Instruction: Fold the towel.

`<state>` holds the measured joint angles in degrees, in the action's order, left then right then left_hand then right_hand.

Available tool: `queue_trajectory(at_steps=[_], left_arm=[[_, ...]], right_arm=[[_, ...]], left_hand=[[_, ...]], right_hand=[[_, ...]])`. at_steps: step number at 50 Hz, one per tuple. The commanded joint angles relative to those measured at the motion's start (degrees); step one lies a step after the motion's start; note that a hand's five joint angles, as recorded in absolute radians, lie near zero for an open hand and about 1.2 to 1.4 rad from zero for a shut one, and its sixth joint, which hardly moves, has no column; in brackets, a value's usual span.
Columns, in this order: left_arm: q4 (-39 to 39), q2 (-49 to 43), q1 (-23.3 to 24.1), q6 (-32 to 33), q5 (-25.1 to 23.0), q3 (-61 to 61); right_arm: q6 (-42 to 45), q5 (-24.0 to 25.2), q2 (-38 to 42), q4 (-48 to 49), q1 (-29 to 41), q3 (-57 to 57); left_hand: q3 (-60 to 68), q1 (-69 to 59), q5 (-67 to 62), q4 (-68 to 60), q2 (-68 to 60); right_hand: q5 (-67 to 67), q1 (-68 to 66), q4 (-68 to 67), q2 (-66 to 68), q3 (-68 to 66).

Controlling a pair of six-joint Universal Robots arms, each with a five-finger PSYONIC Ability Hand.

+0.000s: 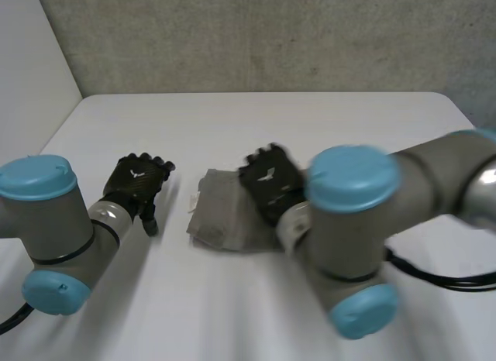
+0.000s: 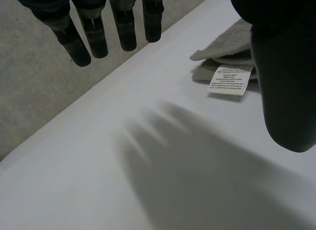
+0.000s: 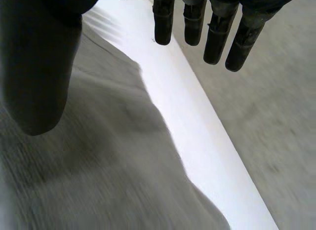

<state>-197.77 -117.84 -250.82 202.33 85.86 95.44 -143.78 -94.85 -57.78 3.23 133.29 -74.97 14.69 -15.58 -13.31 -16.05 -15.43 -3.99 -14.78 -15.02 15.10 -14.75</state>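
White table [image 1: 256, 121] before a grey, rough wall [image 1: 256, 36], head view.

Item 1, towel [image 1: 221, 218]: grey, folded into a small stack, lying flat at the centre of the frame, slightly left of middle. A white label [image 1: 194, 201] sticks out from its left edge onto the table.

Item 2, right hand [image 1: 267, 183]: placed over the right part of the towel, just right of frame centre. In the right wrist view its fingers [image 3: 217, 37] are straight and set well apart from the thumb, so the hand [image 3: 34, 82] is wide open and grips nothing. The towel [image 3: 98, 156] lies under the palm, and the fingertips reach past the cloth's edge over bare table. Contact between palm and cloth cannot be determined.

Item 3, left hand [image 1: 138, 183]: at the left of the frame, over bare table, apart from the towel. In the left wrist view the fingers [image 2: 94, 37] are straight, the thumb stands off to one side, and the hand is open and holds nothing. The towel [image 2: 227, 45] lies beside the thumb.

Item 4, writing: the label [image 2: 229, 79] carries several lines of dark print, too small to read.

Item 5, arms: the left arm [image 1: 46, 221] enters at lower left, the right arm [image 1: 364, 221] at lower right.
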Motion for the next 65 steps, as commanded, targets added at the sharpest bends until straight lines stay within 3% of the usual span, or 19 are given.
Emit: queue_trajectory(at_steps=[1, 5, 12, 16, 17, 18, 19, 36, 39, 41, 42, 44, 49, 54, 56, 57, 58, 60, 65], left_arm=[[-0.60, 0.25, 1.30, 0.00, -0.08, 0.10], [-0.60, 0.25, 2.44, 0.00, 0.00, 0.10], [-1.03, 0.25, 2.71, 0.00, 0.00, 0.80], [-1.21, 0.33, 2.79, 0.00, 0.00, 0.98], [-1.21, 0.33, 2.79, 0.00, 0.00, 1.06], [-1.21, 0.33, 2.79, 0.00, 0.00, 1.06], [-1.21, 0.33, 2.79, 0.00, 0.00, 1.06], [-1.04, 6.57, 3.58, -0.27, 0.18, -0.42], [-1.12, 7.27, 4.02, -0.79, 0.35, -2.00], [-1.12, 7.36, 4.03, -1.58, 0.44, -2.97], [-1.12, 7.45, 4.03, -2.98, 0.44, -3.76], [-1.12, 7.54, 4.03, -4.91, 0.44, -4.64], [-1.04, 7.98, 3.85, -11.49, 0.53, -6.93], [-0.77, 7.98, 3.41, -17.93, 0.62, -8.25], [-0.77, 7.89, 3.15, -20.82, 0.53, -8.60], [-0.69, 7.80, 3.15, -21.44, 0.44, -8.95], [-0.68, 7.80, 3.15, -21.45, 0.44, -8.96], [-0.60, 6.93, 3.15, -21.62, 0.44, -9.48], [-0.60, 5.35, 3.84, -21.89, 0.18, -9.48]], right_arm=[[-3.43, 5.80, -7.25, 1.42, -9.86, -12.80], [-3.70, 9.76, -7.87, 7.65, -17.25, -20.89], [-3.26, 11.62, -6.64, 14.26, -21.76, -25.40], [-2.82, 11.35, -4.01, 14.88, -22.72, -25.40], [-2.82, 11.35, -4.01, 14.88, -22.72, -25.40], [-2.82, 10.83, -3.83, 14.97, -22.72, -25.31], [-2.91, 10.74, -4.00, 15.05, -22.81, -25.05], [-2.91, 10.47, -10.86, 13.74, -21.23, -18.63], [-2.91, 10.74, -10.95, 12.15, -16.22, -13.27], [-2.82, 11.00, -8.85, 7.87, -8.17, -6.36], [-2.82, 11.00, -8.84, 7.85, -8.13, -6.33], [-2.82, 11.26, -1.15, 1.73, -1.31, 0.85], [-2.30, 12.05, 7.40, -6.54, 5.56, 9.12], [-2.56, 12.93, 10.05, -7.97, 7.07, 11.69], [-3.00, 12.94, 10.06, -7.80, 6.81, 11.78], [-3.52, 12.85, 10.06, -7.45, 6.98, 11.52], [-3.53, 12.85, 10.06, -7.45, 6.98, 11.52], [-7.19, 12.15, 7.27, -6.57, 6.20, 9.07], [-13.90, 12.67, -1.19, -6.22, 0.48, 3.17]], left_hand=[[-3.80, 4.70, 12.42, 5.16, 4.54], [-3.80, 4.70, 12.42, 5.16, 4.54], [-3.80, 4.70, 12.42, 5.16, 4.54], [-3.80, 4.70, 12.42, 5.16, 4.54], [-3.80, 4.70, 12.42, 5.16, 4.54], [-3.80, 4.70, 12.42, 5.16, 4.54], [-3.80, 4.70, 12.42, 5.16, 4.54], [-3.80, 4.70, 12.42, 5.16, 4.54], [-3.80, 4.70, 12.42, 5.16, 4.54], [-3.80, 4.70, 12.42, 5.16, 4.54], [-3.80, 4.70, 12.42, 5.16, 4.54], [-3.80, 4.70, 12.42, 5.16, 4.54], [-3.80, 4.70, 12.42, 5.16, 4.54], [-3.80, 4.70, 12.42, 5.16, 4.54], [-3.80, 4.70, 12.42, 5.16, 4.54], [-3.80, 4.70, 12.42, 5.16, 4.54], [-3.80, 4.70, 12.42, 5.16, 4.54], [-3.80, 4.70, 12.42, 5.16, 4.54], [-3.47, 4.36, 12.09, 4.82, 4.20]], right_hand=[[-1.29, -0.50, -0.27, 0.18, -0.53], [-13.03, -12.24, -12.01, 11.92, -12.27], [-26.54, -25.75, -25.51, 25.43, -25.78], [-47.98, -47.19, -46.96, 46.87, -47.22], [-48.07, -47.28, -47.05, 46.96, -47.31], [-61.23, -60.44, -60.20, 60.11, -60.46], [-65.96, -65.17, -64.94, 64.85, -65.20], [-66.01, -65.22, -64.98, 64.90, -65.25], [-66.01, -65.22, -64.98, 64.90, -65.25], [-66.01, -65.22, -64.98, 64.90, -65.25], [-66.01, -65.22, -64.98, 64.90, -65.25], [-66.01, -65.22, -64.98, 64.90, -65.25], [-66.01, -65.22, -64.98, 64.90, -65.25], [-66.01, -65.22, -64.98, 64.90, -65.25], [-59.00, -58.21, -57.98, 57.89, -58.24], [-41.18, -40.39, -40.16, 40.07, -40.42], [-41.00, -40.21, -39.98, 39.89, -40.24], [-2.97, -2.18, -1.95, 1.86, -2.21], [3.99, 4.78, 5.02, -5.10, 4.75]])
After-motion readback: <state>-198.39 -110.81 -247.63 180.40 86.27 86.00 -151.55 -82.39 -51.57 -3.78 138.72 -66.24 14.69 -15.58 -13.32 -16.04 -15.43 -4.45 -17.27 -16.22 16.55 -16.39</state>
